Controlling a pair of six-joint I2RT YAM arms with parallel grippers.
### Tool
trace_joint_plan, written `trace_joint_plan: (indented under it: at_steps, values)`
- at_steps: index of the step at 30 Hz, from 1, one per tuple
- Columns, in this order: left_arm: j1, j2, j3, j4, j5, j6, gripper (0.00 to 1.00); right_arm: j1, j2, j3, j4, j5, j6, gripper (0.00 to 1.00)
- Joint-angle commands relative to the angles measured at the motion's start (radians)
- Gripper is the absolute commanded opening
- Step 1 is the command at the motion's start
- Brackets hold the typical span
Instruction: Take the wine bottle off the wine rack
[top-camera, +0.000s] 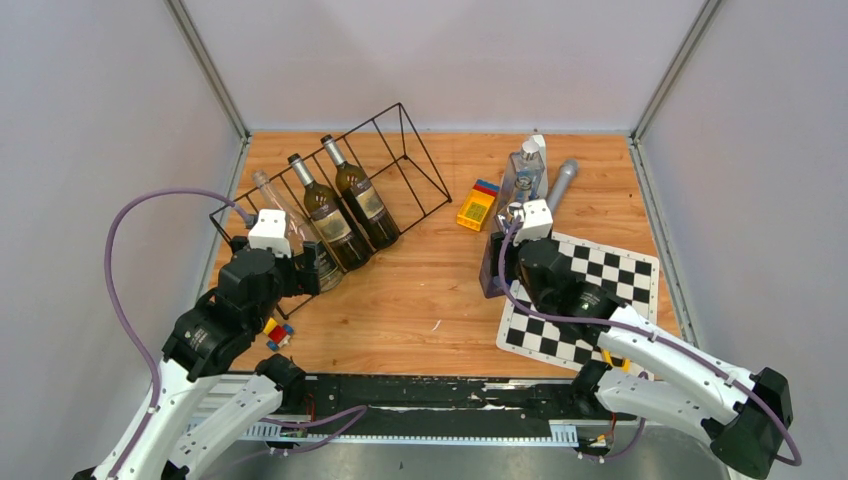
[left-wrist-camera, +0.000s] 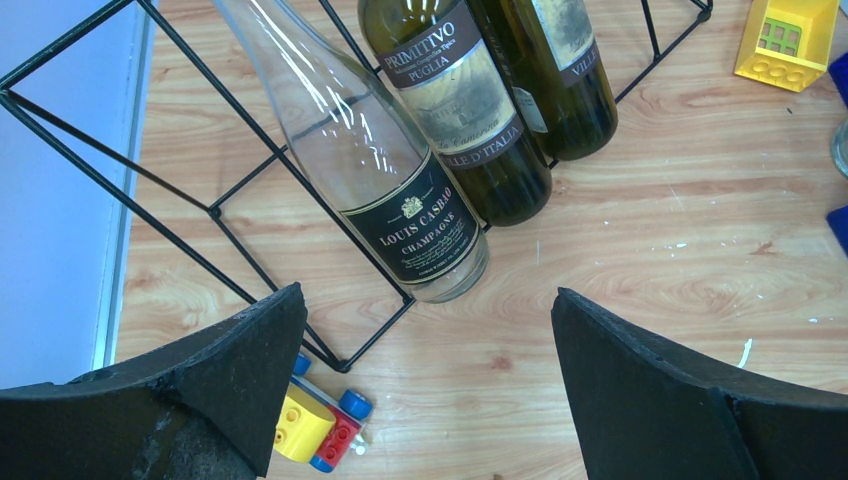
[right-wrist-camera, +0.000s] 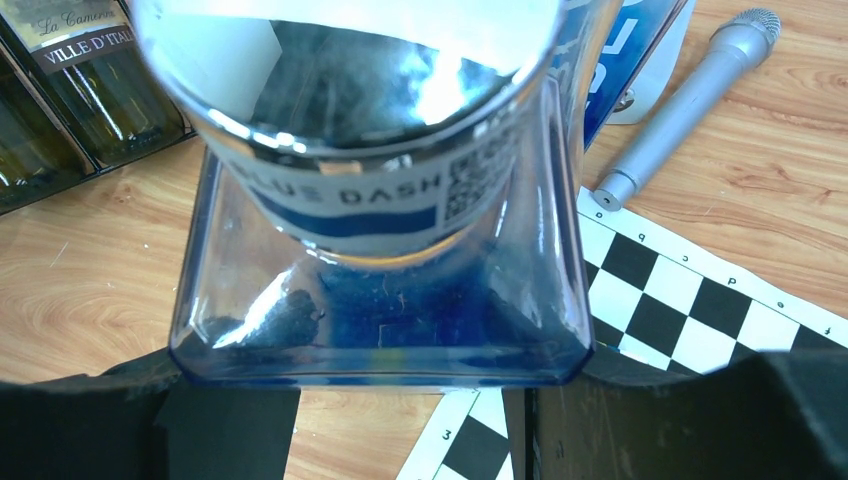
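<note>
The black wire wine rack (top-camera: 425, 150) lies at the back left and holds three slanted bottles: a clear "Louis Casbao" bottle (top-camera: 290, 225) and two dark green wine bottles (top-camera: 330, 215) (top-camera: 362, 200). My left gripper (top-camera: 305, 270) is open and empty, just short of the clear bottle's base. In the left wrist view my left gripper (left-wrist-camera: 425, 300) faces the clear bottle (left-wrist-camera: 380, 170), the rack wire (left-wrist-camera: 210, 210) and the dark bottles (left-wrist-camera: 470, 110). My right gripper (right-wrist-camera: 400, 420) is shut on a blue square glass bottle (right-wrist-camera: 380, 320), which also shows in the top view (top-camera: 492, 268).
A small toy car of bricks (top-camera: 277, 333) lies near the rack's front corner, close to my left fingers (left-wrist-camera: 200, 380). A yellow block (top-camera: 476, 208), a clear bottle (top-camera: 527, 170), a grey microphone (top-camera: 560, 185) and a checkerboard mat (top-camera: 600, 290) are on the right.
</note>
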Motion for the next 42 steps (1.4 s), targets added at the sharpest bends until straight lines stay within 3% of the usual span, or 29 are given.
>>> trace_joint_plan:
  at_steps: [1, 4, 12, 16, 22, 30, 36, 42]
  values:
    - [0.004, 0.005, -0.003, 0.045, 0.01, 0.014, 1.0, -0.002, -0.037, 0.034, 0.078, 0.027, 0.0, 0.22]
    - [0.004, 0.006, -0.003, 0.045, 0.012, 0.014, 1.0, -0.002, -0.036, 0.038, 0.063, 0.014, 0.009, 0.38]
    - [0.004, 0.0, -0.004, 0.044, 0.006, 0.012, 1.0, -0.002, -0.035, 0.071, 0.035, -0.028, -0.001, 0.56]
    - [0.004, 0.003, -0.004, 0.044, 0.008, 0.012, 1.0, -0.001, -0.035, 0.086, 0.014, -0.045, 0.0, 0.71]
    - [0.004, 0.008, -0.002, 0.044, 0.007, 0.011, 1.0, -0.001, -0.05, 0.103, -0.025, -0.059, 0.015, 0.86]
    - [0.004, 0.052, 0.044, 0.029, 0.008, -0.006, 1.0, -0.002, -0.085, 0.214, -0.148, -0.104, -0.011, 0.96]
    - [0.004, 0.147, 0.138, 0.051, 0.024, 0.018, 1.0, -0.002, -0.116, 0.345, -0.259, -0.156, -0.04, 0.97]
    - [0.003, 0.253, 0.211, 0.117, 0.027, 0.054, 1.0, -0.001, -0.019, 0.583, -0.4, -0.219, -0.088, 0.97]
